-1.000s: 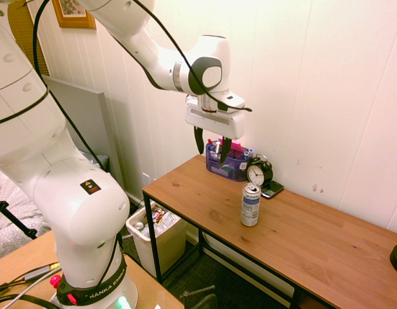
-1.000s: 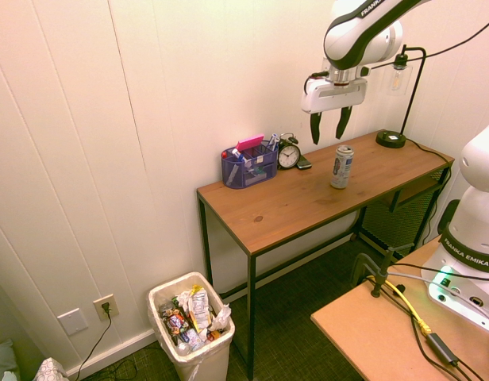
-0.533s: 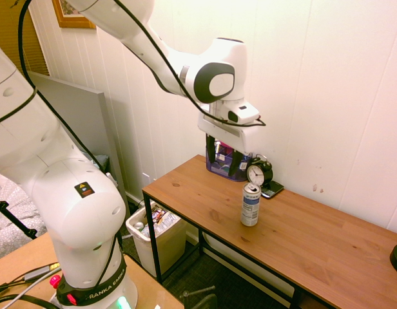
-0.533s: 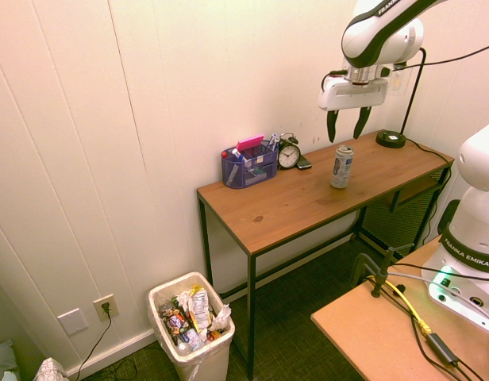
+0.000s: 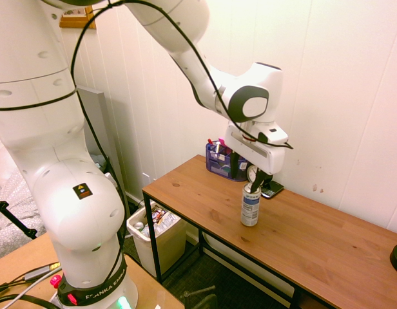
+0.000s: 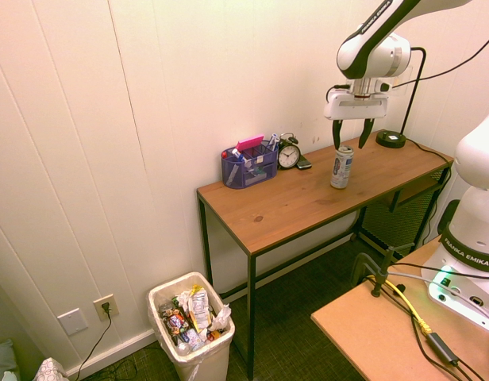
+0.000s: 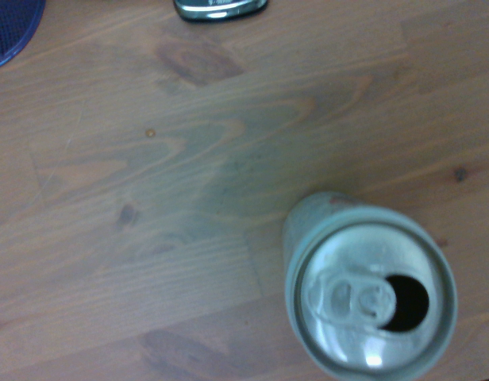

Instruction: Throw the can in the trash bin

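Observation:
The can (image 5: 251,206), slim and silver with a blue-and-white label, stands upright on the wooden table (image 5: 314,248) in front of the alarm clock. My gripper (image 5: 248,177) hangs open just above its top, one finger to either side and neither touching it. The second exterior view also shows the gripper (image 6: 349,141) open over the can (image 6: 341,167). In the wrist view the can (image 7: 371,298) shows its opened top from straight above. The trash bin (image 5: 171,243), cream-white and full of wrappers, stands on the floor beyond the table's end, far from the can. The same trash bin (image 6: 198,363) appears low in the second exterior view.
Against the wall on the table are a blue desk organizer (image 6: 248,167), a black alarm clock (image 6: 290,154) and a phone (image 5: 273,189). A black lamp base (image 6: 390,140) sits at the table's far end. The wooden table (image 6: 292,202) has bare wood between can and bin end.
The arm has swung along the table from above the bare wood on the bin side of the can to over the can and come down. The fingers stayed open. The can has not moved.

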Motion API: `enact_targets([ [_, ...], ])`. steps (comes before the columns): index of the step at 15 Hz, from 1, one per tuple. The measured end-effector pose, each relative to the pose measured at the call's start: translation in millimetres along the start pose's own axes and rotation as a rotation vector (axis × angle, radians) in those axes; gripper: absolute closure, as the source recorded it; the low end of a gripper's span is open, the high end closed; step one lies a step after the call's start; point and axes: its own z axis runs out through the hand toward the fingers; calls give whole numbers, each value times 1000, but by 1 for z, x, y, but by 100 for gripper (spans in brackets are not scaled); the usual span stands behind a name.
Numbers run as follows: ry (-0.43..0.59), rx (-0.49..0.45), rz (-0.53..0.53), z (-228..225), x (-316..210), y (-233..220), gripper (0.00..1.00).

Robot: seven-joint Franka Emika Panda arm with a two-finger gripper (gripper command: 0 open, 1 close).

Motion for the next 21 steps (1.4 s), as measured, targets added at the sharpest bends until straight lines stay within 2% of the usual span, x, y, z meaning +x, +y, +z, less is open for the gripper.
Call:
enact_targets([
  [5, -38, -21, 13, 14, 27, -16, 0],
  [6, -43, -25, 13, 17, 30, -18, 100],
  [15, -68, -43, -13, 43, 39, -19, 100],
  [21, -72, -38, -22, 44, 39, -19, 100],
])
